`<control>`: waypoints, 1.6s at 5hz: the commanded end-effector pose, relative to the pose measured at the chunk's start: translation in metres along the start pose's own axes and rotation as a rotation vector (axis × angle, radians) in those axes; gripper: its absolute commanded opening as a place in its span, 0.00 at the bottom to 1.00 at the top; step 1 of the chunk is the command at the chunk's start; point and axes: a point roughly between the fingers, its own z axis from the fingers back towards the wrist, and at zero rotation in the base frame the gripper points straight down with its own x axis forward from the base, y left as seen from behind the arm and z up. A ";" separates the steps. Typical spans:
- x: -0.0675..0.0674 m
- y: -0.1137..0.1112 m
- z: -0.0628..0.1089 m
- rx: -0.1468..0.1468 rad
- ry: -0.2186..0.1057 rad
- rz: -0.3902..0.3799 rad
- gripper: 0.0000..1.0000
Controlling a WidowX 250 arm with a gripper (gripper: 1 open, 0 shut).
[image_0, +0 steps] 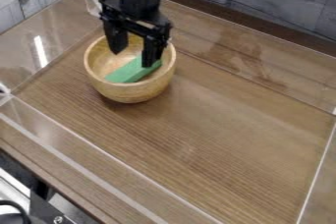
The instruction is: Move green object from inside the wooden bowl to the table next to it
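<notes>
The wooden bowl (129, 74) sits on the left part of the table (223, 120). A bright-green block, the green object (130, 73), lies tilted inside it. My gripper (137, 47) hangs directly over the bowl, open, with its two black fingers reaching down into the bowl on either side of the block's far end. The fingers hide part of the block. I cannot tell whether they touch it.
Low clear plastic walls (157, 206) ring the tabletop. A clear plastic piece (94, 2) stands at the back left corner. Bare wood-grain surface stretches to the right of and in front of the bowl.
</notes>
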 end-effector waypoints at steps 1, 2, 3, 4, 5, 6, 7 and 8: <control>0.013 0.010 0.005 0.020 -0.049 0.018 1.00; 0.013 0.013 0.001 0.021 -0.059 -0.008 1.00; 0.012 0.015 -0.003 0.024 -0.066 -0.037 1.00; 0.013 0.014 -0.003 0.027 -0.069 -0.076 1.00; 0.014 0.012 -0.003 0.029 -0.074 -0.115 1.00; 0.022 0.017 -0.006 0.030 -0.078 -0.144 1.00; 0.030 0.023 -0.007 0.030 -0.085 -0.162 1.00; 0.032 0.026 -0.015 0.034 -0.080 -0.125 1.00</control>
